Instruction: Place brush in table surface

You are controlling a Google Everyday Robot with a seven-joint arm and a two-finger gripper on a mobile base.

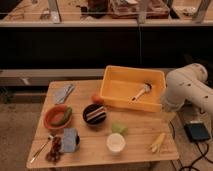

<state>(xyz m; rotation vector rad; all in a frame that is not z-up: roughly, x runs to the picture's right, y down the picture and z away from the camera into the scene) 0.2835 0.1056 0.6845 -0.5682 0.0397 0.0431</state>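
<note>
Gripper (pixel 170 103) sits at the end of the white arm (pixel 187 85), just beside the right wall of the yellow bin (pixel 131 73), fingers apart with nothing between them. Brush (pixel 141 92) lies on the bin floor, right of middle, near the gripper but not touching it, with the pale handle toward lower left and the darker rounded head toward upper right. Table surface (pixel 137 127) shows bare wood in front of the bin, between the white cup (pixel 115 142) and the yellow banana-shaped piece (pixel 157 142). Brush looks light, stiff, slim and not fragile. Its smooth handle may slip or roll. Best hold is probably mid-handle, jaws across it, from above, minding the bin wall.
</note>
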